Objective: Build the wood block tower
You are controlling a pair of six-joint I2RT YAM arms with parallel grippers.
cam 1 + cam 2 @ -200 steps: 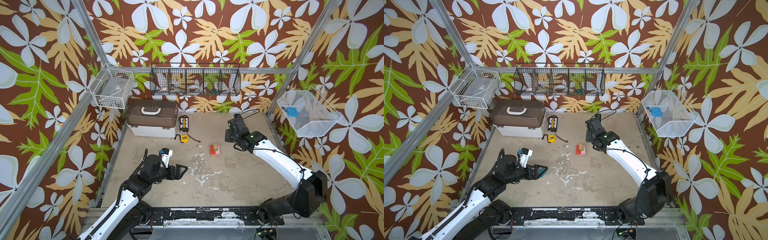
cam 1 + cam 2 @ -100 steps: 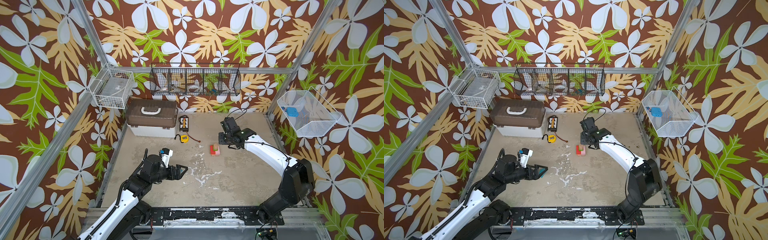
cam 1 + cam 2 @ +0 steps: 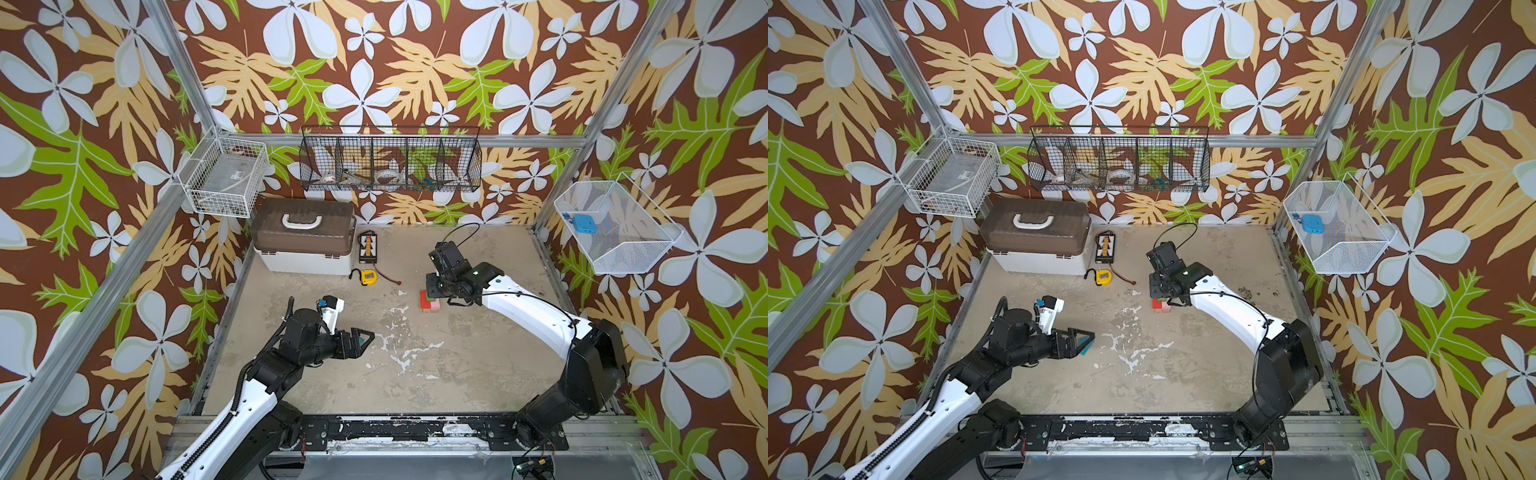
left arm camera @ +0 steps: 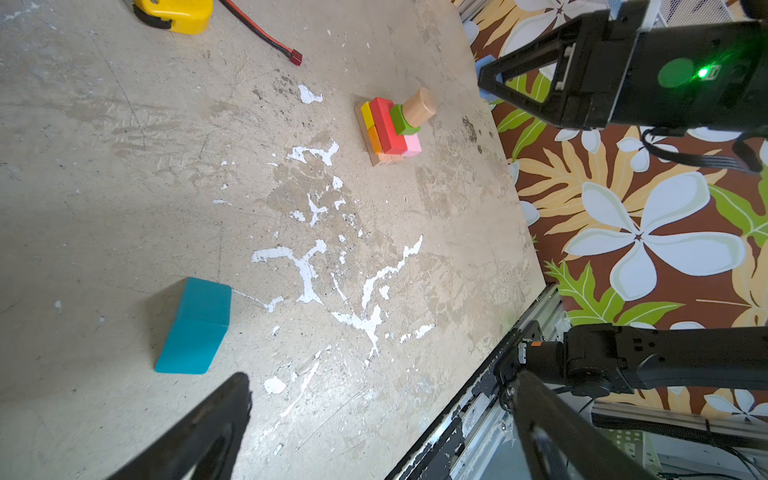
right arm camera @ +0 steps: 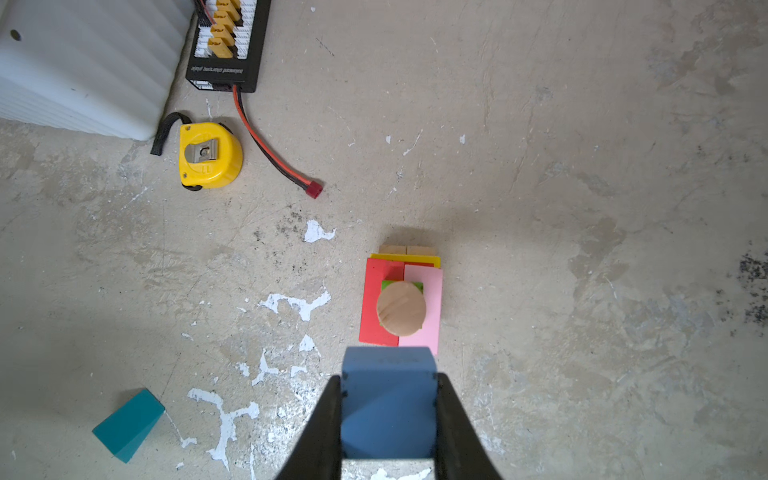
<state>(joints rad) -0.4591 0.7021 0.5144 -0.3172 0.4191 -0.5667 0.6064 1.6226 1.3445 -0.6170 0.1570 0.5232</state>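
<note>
The tower stands mid-floor: plain wood base, yellow and orange, red and pink, a green block, a wood cylinder on top. It also shows in the left wrist view as the tower and, partly covered by the right arm, in a top view as the tower. My right gripper is shut on a blue block and hovers just beside and above the tower. A teal wedge block lies on the floor. My left gripper is open and empty, raised above and beside it.
A brown-lidded white box stands at the back left. A black charger board with a red-black cable and a yellow tape measure lie beside it. Wire baskets hang on the walls. The metal frame rail runs along the front.
My right gripper, with the blue block in it, has swung left and come over the tower. The left arm and the teal block have not moved.
</note>
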